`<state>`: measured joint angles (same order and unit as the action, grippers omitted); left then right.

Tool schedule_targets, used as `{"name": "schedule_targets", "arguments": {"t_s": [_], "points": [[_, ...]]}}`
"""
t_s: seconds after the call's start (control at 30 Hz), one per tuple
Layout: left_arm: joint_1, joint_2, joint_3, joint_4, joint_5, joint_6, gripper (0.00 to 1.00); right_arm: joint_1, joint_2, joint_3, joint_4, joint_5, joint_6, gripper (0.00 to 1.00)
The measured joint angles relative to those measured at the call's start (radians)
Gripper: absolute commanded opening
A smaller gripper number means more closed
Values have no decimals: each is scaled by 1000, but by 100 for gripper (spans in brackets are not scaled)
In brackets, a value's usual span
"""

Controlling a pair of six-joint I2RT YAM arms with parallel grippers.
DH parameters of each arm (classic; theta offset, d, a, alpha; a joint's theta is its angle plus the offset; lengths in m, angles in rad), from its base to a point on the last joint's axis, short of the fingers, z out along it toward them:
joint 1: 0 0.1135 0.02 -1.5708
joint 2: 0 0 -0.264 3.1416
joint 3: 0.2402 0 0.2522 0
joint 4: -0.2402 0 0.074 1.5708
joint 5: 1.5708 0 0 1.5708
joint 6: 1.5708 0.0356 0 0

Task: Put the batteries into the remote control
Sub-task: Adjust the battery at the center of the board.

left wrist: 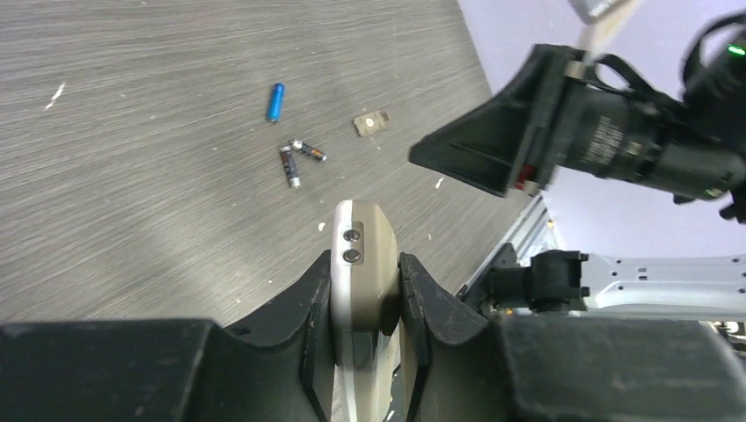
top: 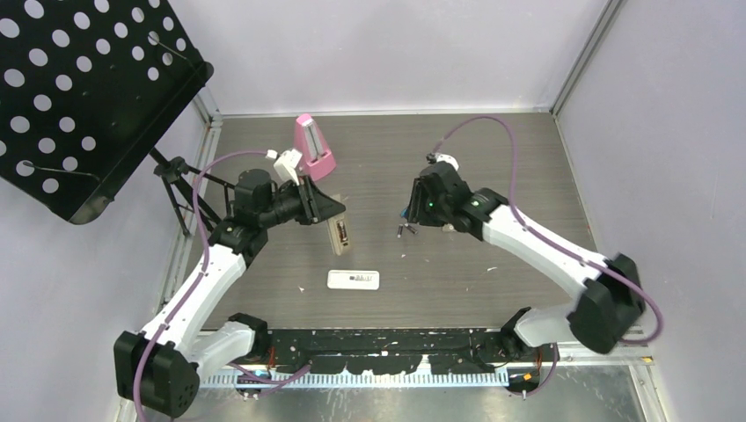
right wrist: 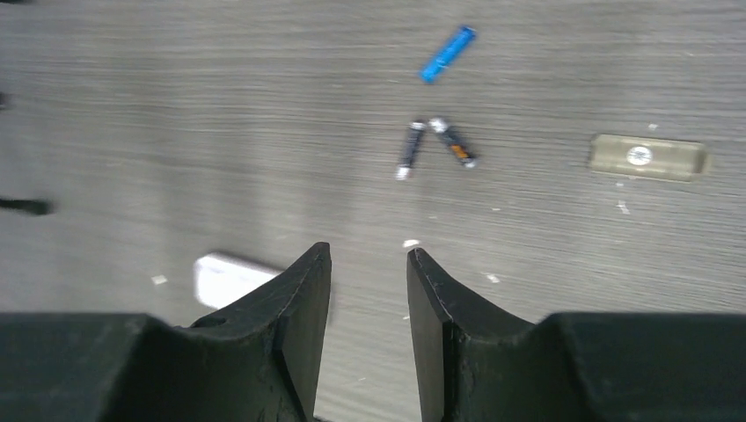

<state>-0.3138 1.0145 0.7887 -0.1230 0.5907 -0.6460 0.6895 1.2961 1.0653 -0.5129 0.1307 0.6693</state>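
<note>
The left gripper (left wrist: 365, 268) pinches a slim beige plastic remote control (left wrist: 360, 236) at lower centre. The right gripper (right wrist: 368, 259) is narrowly spread and empty, above small dark cylindrical batteries (right wrist: 410, 149).

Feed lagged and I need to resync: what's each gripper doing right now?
Left gripper: shut on the beige remote.
Right gripper: open, nothing between its fingers.

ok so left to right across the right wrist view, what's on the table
white remote, two dark batteries, tan battery cover; blue battery is apart from the dark pair, above them
</note>
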Motion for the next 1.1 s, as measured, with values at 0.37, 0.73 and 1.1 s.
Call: {"name": "schedule_targets", "arguments": {"t_s": [0.37, 0.73, 1.1], "points": [[0, -39, -10, -122, -33, 79, 0, -14, 493, 264, -116, 174, -6, 61], [0, -77, -45, -140, -33, 89, 0, -26, 775, 452, -147, 345, 154, 44], [0, -77, -47, -145, -34, 105, 0, -33, 795, 464, -161, 357, 217, 15]]}}
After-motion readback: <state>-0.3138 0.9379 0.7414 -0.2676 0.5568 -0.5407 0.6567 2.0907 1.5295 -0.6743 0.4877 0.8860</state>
